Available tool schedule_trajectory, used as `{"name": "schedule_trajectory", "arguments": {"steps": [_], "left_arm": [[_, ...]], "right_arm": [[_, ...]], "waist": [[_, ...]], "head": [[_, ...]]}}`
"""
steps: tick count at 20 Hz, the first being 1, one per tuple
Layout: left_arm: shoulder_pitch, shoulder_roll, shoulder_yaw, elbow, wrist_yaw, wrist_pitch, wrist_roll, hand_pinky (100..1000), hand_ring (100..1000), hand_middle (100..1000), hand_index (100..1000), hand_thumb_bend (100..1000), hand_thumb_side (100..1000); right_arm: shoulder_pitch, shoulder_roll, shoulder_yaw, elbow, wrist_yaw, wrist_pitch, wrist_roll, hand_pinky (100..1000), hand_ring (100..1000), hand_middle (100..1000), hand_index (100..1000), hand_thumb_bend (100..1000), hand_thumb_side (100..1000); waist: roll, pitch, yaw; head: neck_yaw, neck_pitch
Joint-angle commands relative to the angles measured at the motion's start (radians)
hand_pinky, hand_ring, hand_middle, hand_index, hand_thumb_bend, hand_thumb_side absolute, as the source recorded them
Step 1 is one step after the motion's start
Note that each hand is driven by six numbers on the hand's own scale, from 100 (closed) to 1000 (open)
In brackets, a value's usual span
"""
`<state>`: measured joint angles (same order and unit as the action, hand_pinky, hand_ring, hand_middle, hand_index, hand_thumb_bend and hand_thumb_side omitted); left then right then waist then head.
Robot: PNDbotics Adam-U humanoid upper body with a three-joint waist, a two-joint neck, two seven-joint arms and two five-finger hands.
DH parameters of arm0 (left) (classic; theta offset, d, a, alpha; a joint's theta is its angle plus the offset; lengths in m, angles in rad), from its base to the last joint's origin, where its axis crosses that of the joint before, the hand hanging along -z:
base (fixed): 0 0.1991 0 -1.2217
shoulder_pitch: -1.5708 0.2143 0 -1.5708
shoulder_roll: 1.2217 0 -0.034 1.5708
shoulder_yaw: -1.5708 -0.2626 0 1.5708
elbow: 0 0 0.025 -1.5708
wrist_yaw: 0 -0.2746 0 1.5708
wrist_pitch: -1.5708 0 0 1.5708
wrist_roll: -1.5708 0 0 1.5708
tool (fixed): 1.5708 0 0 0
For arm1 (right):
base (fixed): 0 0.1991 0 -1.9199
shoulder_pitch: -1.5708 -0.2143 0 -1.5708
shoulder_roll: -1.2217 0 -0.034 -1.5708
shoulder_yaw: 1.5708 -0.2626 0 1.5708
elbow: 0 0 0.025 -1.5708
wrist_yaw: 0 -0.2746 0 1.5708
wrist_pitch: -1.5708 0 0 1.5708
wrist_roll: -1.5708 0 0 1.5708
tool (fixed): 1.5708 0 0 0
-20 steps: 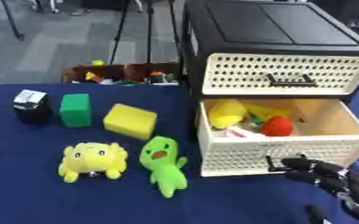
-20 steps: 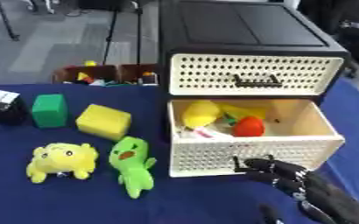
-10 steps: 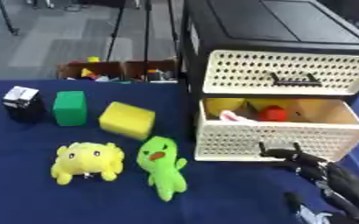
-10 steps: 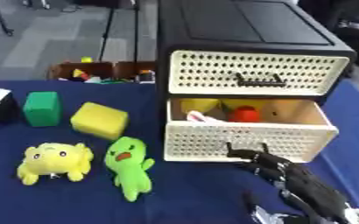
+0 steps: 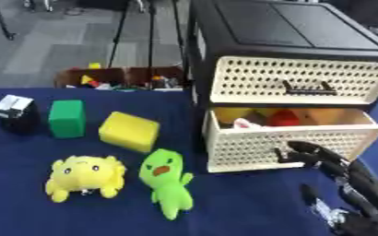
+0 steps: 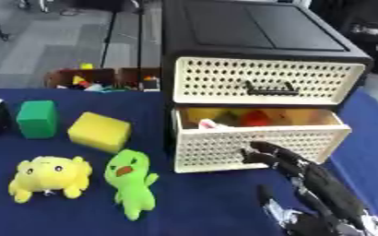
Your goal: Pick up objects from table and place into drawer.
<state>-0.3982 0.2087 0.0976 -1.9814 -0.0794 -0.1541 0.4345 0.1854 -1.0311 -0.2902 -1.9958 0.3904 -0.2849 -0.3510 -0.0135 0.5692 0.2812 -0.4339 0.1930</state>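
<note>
Just fingertips point(image 6: 258, 148) against drawer front point(image 6: 224, 147)

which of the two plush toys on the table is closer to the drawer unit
The green plush toy. It lies just left of the open lower drawer, while the yellow plush toy sits farther left, on the green one's other side.

Only the right hand point(image 6: 285, 159) shows — black, reaching up from the table's near right corner on a dark forearm with silver at the wrist. Its fingers point(image 5: 304, 148) stretch forward, nearly straight, tips at the front panel of the lower drawer point(image 5: 249, 143) — contact cannot be told. It holds nothing.
</note>
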Motion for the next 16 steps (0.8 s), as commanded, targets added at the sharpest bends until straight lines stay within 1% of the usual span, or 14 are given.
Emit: {"name": "schedule_trajectory", "arguments": {"steps": [1,5,9,13,16], "left_arm": [[-0.013,0.002,-0.002,-0.019,0.004,-0.004,-0.01,336,494,532,700,147,811],[-0.019,-0.001,-0.001,-0.019,0.007,-0.006,-0.01,335,494,531,699,145,810],[-0.026,-0.002,-0.005,-0.019,0.011,-0.008,-0.015,335,494,531,697,144,811],[-0.024,-0.004,-0.005,-0.019,0.013,-0.008,-0.018,334,493,531,695,140,812],[-0.018,-0.006,-0.004,-0.019,0.013,-0.006,-0.018,335,494,531,694,137,811]], "right_arm": [[-0.01,-0.038,-0.019,-0.004,-0.015,0.019,0.001,798,916,941,937,100,1000],[-0.018,-0.035,-0.019,-0.004,-0.011,0.045,0.018,801,919,941,938,100,1000],[-0.024,-0.03,-0.021,-0.004,-0.018,0.059,0.02,808,917,941,940,100,1000],[-0.024,-0.026,-0.035,-0.004,-0.032,0.061,0.006,810,915,945,939,100,1000],[-0.025,-0.022,-0.038,-0.004,-0.038,0.043,-0.008,812,908,959,944,100,1000]], "waist": [[0.0,-0.015,0.007],[-0.002,0.0,0.023],[-0.001,0.011,0.035],[0.003,0.02,0.037],[0.007,0.02,0.03]], "head": [[-0.011,-0.028],[-0.025,-0.042],[-0.039,-0.049],[-0.045,-0.059],[-0.045,-0.055]]}}
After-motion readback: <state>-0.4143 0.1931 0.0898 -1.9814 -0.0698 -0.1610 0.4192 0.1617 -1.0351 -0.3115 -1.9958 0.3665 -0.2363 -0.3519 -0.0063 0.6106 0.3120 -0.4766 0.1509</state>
